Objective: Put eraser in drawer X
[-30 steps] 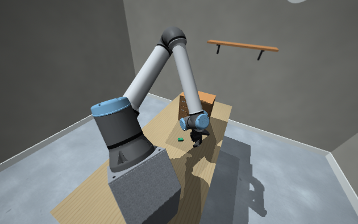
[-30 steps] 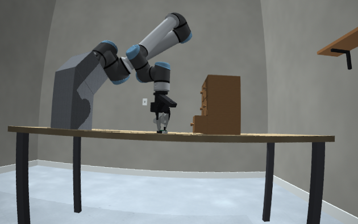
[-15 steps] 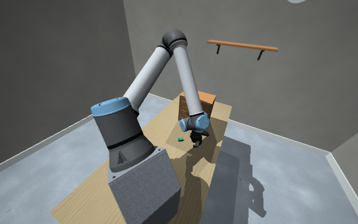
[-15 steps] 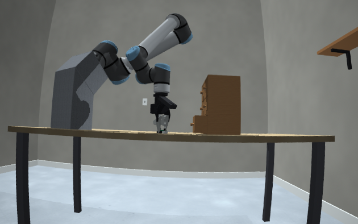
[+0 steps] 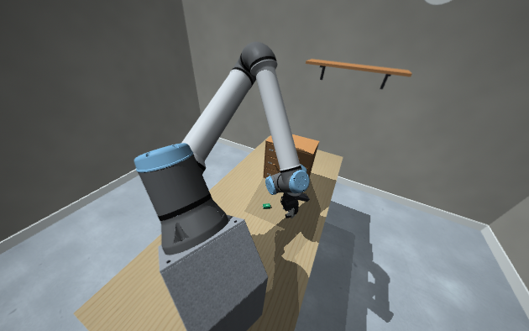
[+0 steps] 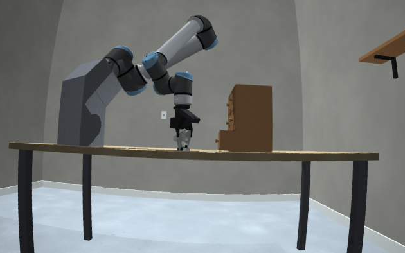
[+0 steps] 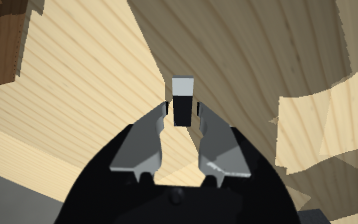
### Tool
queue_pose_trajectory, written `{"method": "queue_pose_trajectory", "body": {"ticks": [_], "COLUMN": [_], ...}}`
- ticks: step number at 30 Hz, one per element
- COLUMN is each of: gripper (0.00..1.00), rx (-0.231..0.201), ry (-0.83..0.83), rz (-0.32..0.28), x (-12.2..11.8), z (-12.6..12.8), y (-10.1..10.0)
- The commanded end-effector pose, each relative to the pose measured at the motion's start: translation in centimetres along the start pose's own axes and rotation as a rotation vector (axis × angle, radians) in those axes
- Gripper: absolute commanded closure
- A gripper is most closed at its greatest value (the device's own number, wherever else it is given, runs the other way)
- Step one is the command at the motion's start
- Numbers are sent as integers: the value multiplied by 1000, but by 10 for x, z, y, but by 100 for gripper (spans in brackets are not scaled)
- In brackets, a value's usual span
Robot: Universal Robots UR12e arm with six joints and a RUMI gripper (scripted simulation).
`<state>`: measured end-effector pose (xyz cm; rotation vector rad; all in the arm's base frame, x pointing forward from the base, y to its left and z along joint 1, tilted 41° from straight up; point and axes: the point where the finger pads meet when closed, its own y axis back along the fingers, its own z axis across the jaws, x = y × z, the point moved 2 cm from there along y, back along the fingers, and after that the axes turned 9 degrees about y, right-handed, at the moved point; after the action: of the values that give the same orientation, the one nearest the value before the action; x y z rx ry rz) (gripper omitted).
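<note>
The eraser [image 7: 182, 102], a small block with a white end and a black sleeve, lies on the table [image 5: 235, 185] [image 6: 331, 156]. My gripper [image 5: 290, 214] [image 6: 183, 149] [image 7: 182, 102] points down, low over the table. Its fingers are partly open, one on each side of the eraser, with a narrow gap on both sides in the wrist view. The eraser is hidden in the top view. The brown chest [image 5: 306, 144] [image 6: 253, 119] stands upright. Its bottom drawer [image 6: 226, 140] is pulled partly out; the drawers above look shut. I cannot read which drawer carries the X.
A small green object [image 5: 266, 206] lies on the table to the left of my gripper in the top view. The robot's grey pedestal [image 5: 222, 277] [image 6: 72, 112] stands at the other end from the chest. A wooden shelf [image 5: 361, 67] [image 6: 398, 40] is fixed to the wall.
</note>
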<state>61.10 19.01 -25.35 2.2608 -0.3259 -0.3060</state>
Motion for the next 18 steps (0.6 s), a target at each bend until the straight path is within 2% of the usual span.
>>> {"method": "queue_pose_trajectory", "body": {"ticks": [1,17,18], "gripper": [77,77,89], "rx": [0,0,0], "ry": [0,0,0], "rz": [1,1,1], "x": [0,0,0], "z": [0,0,0], "y": [0,0,0]}}
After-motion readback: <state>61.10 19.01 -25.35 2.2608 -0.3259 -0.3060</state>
